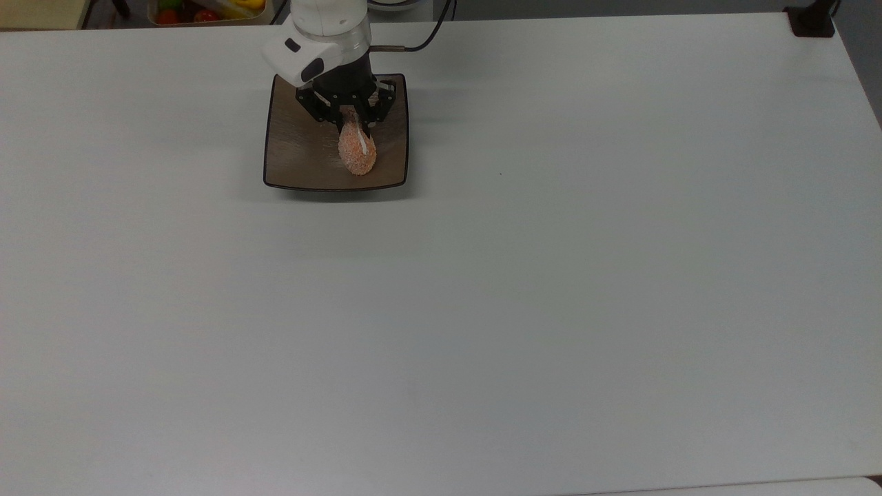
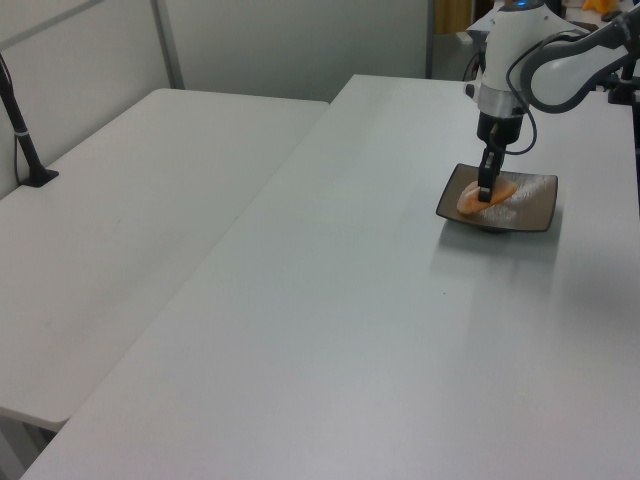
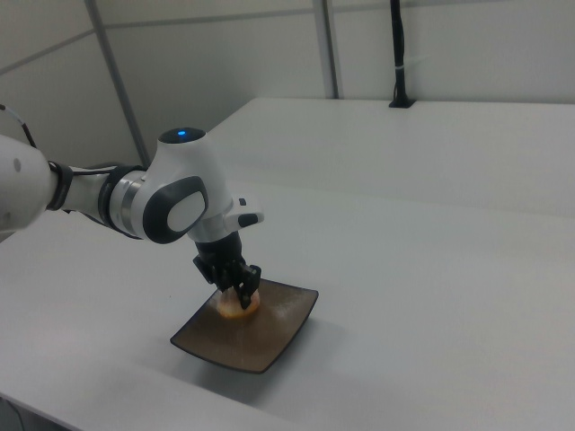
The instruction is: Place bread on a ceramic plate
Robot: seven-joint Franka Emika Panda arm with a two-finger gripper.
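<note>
1. I see the gripper (image 1: 351, 122) low over the plate (image 1: 296, 148), its fingers closed on the bread (image 1: 357, 153).
2. In my top view the bread sits over the plate's right half, its white stripe running from the fingers toward the near rim.
3. In my left view the bread (image 2: 482, 197) lies tilted, low end at the plate (image 2: 530, 210).
4. The plate rests on the white table (image 1: 551, 275).

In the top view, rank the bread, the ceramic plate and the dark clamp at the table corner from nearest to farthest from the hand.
1. Bread: gripped in the hand.
2. Ceramic plate: directly beneath.
3. Dark clamp: far corner at the top view's upper right.
</note>
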